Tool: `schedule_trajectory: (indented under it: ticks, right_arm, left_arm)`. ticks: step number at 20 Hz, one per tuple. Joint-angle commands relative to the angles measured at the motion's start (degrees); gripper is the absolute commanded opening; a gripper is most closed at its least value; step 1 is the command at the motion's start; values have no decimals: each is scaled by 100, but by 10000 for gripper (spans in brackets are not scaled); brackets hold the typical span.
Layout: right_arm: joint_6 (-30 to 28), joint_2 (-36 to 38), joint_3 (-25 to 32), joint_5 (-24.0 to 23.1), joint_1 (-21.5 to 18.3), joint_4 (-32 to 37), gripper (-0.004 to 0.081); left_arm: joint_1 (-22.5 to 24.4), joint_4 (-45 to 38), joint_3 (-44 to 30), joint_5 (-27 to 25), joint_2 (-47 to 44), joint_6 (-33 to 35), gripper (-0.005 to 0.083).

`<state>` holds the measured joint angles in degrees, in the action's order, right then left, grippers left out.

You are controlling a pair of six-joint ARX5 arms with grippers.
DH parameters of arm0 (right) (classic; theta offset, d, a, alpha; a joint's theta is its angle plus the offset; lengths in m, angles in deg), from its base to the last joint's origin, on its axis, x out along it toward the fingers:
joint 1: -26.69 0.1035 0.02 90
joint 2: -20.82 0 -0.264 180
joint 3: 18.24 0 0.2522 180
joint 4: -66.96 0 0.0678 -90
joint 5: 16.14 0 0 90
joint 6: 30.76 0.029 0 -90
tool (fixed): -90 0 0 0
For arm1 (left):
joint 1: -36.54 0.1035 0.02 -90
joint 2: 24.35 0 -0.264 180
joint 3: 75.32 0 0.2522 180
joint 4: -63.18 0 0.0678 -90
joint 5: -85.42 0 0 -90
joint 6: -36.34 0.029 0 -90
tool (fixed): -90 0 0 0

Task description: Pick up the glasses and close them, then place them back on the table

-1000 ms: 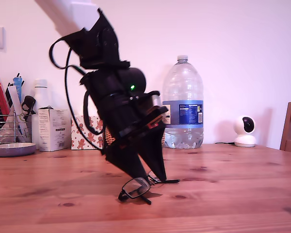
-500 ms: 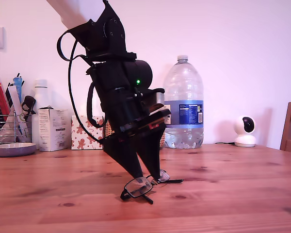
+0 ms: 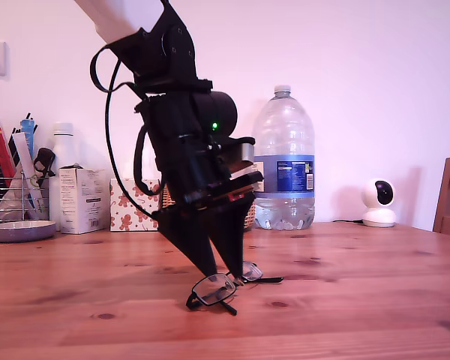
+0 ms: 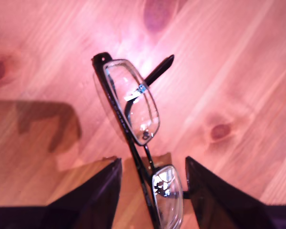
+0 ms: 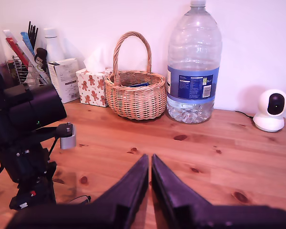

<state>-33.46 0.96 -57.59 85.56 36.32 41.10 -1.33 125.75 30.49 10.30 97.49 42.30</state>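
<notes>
My first gripper (image 4: 150, 176) is down at the table (image 3: 375, 300), jaws spread wide, one finger on each side of the glasses (image 4: 136, 143). Nothing is clamped: there is a clear gap on both sides of the frame. In the exterior view the fingertips sit just above the wood, at the frame's far lens.

The glasses lie on the table near the middle of the exterior view, well forward of the water bottle (image 3: 283, 161). Thin black wire frame, two small clear rectangular lenses. One slim arm pokes out behind the nearer lens; whether both arms are folded I cannot tell.

My second gripper (image 5: 149, 186) is held off the table with jaws together, holding nothing, and looks toward a wicker basket (image 5: 135, 93) and the bottle.

Progress, as judged: either a pick not yet made or a release just finished. The frames don't settle which.
</notes>
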Motion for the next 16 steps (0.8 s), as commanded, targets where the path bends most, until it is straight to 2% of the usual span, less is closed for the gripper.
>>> schedule_trajectory:
  ticks: [1, 4, 7, 10, 16]
  right_arm:
    - [131, -24, 50, 33, 11, 66, -13]
    - [118, -22, 50, -35, 9, 52, -13]
    - [129, -24, 50, -114, 9, -153, -13]
    - [358, -214, 50, -546, -2, -282, -13]
    - [378, -1025, 50, -621, -400, 101, -13]
  left_arm:
    - [31, 94, 83, -63, -326, -4, 286]
    - [122, 85, 83, -63, -546, 44, -33]
    - [223, -214, 81, -278, -807, 48, -20]
    - [369, -393, 72, -667, -1154, 48, -20]
    - [918, -603, 7, -708, -1650, 46, -20]
